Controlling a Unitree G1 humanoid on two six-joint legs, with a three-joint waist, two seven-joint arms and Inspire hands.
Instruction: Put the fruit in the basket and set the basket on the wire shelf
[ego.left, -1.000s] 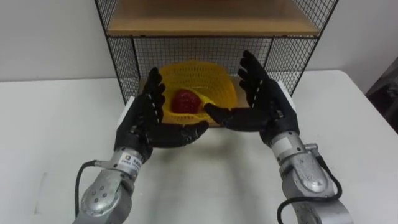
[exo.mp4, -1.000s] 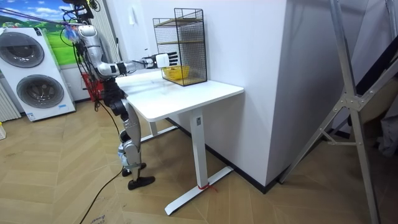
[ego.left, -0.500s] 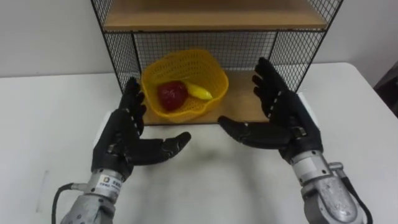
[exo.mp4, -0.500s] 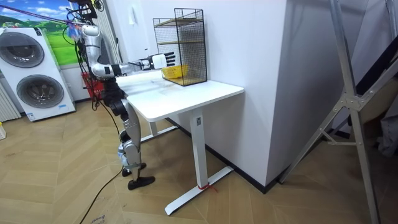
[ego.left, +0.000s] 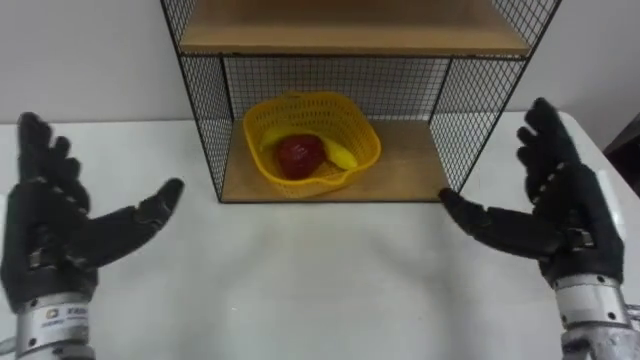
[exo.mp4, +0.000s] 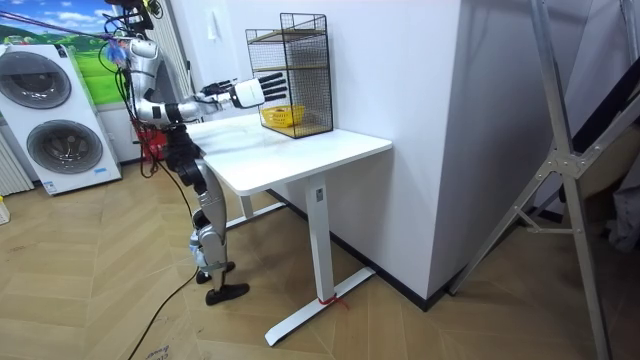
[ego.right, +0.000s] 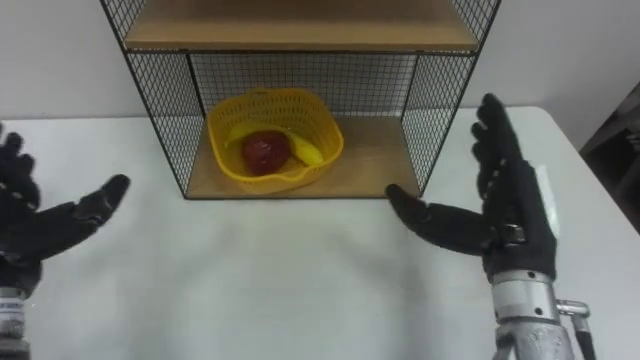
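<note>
Left hand (ego.left: 45, 235) hovering at lower left over the counter (ego.left: 320, 290), fingers spread, empty, yellow basket (ego.left: 300, 105) sitting upright on the bottom board of the wire shelf (ego.left: 205, 120) at upper centre, red fruit (ego.left: 300, 155) inside, yellow fruit (ego.left: 343, 157) slanting down-right beside it, right hand (ego.left: 560, 220) hovering at right, spread, empty

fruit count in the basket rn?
2: a red fruit in the middle of the basket, and a yellow fruit against its right side. The basket sits on the shelf. More may be hidden behind the red one.
</note>
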